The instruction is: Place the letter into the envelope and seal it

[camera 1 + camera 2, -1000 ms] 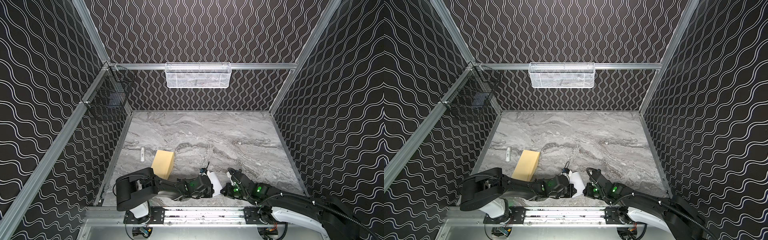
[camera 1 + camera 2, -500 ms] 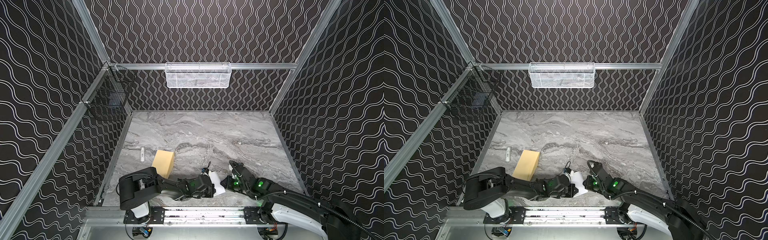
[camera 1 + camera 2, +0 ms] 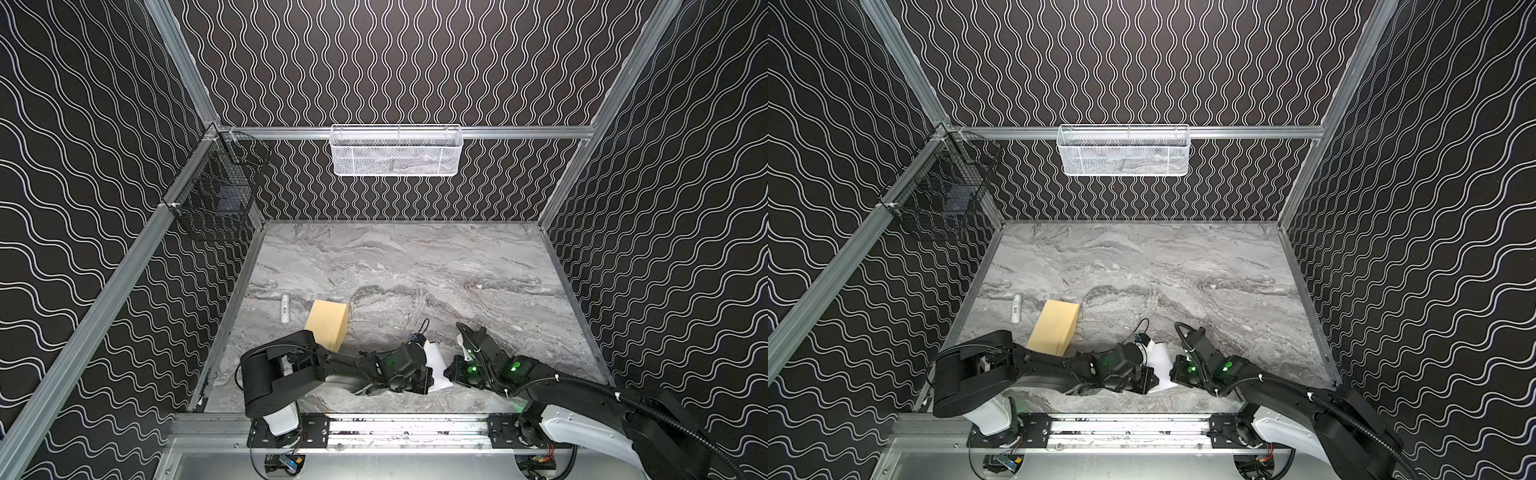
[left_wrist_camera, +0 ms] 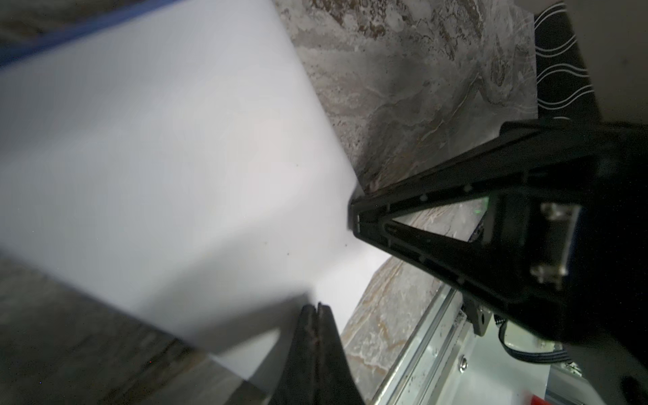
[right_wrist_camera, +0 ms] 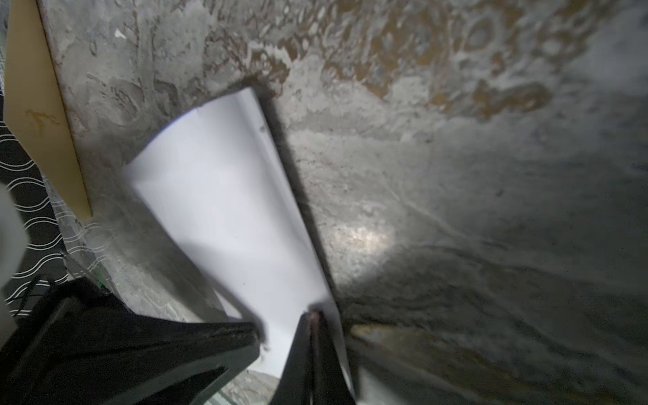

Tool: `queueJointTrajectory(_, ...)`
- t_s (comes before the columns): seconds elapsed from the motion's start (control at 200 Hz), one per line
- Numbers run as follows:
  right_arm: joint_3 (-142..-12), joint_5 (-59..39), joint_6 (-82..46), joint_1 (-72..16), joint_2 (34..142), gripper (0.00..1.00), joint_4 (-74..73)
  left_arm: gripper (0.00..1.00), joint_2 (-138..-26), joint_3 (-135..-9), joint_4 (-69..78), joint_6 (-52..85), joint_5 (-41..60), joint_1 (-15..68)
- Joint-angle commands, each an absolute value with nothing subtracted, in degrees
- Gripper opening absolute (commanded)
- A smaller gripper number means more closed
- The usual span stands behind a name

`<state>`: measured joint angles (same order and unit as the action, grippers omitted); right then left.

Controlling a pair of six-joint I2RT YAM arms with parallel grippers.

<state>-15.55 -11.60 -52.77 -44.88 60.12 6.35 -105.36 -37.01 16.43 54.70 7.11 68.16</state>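
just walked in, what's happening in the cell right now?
Both arms are on the letter near the front edge of the table. The left gripper and right gripper are shut on its near end, close together. The sheet shows its plain white side and looks partly lifted off the marble. The envelope lies apart, further left, beside a small white tube, with neither gripper on it. The letter is not in the envelope yet.

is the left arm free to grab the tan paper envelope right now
Probably not yet: the left gripper is shut on the white paper letter, which the right gripper also pinches. The tan paper envelope lies partly covered by that arm, close beside its elbow.
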Motion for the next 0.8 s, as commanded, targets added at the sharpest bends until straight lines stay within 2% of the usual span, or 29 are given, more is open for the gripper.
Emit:
queueJointTrajectory(0.0, -14.43, -11.69, -53.90, -44.84, 60.82, 0.04, 4.93, 0.00, -106.08, -38.00, -0.33, 48.74, 3.58, 66.69)
queueJointTrajectory(0.27, -8.56, -10.45, -63.93, -45.22, 55.56, 0.01, -1.14, 0.00, -106.40, -42.02, -5.49, 43.82, -0.42, 61.44)
queueJointTrajectory(0.48, -4.90, -4.89, -74.21, -46.83, 51.29, 0.00, -6.11, 0.02, -105.56, -46.42, -0.10, 41.73, 1.12, 60.82)
queueJointTrajectory(0.666, -4.14, -2.76, -77.42, -46.89, 51.37, 0.00, -8.05, 0.14, -99.14, -41.43, 9.08, 50.04, 3.97, 61.61)
queueJointTrajectory(0.796, -3.94, -2.43, -78.21, -47.10, 52.27, 0.00, -9.23, 0.13, -96.51, -38.33, 14.72, 56.48, 4.80, 64.01)
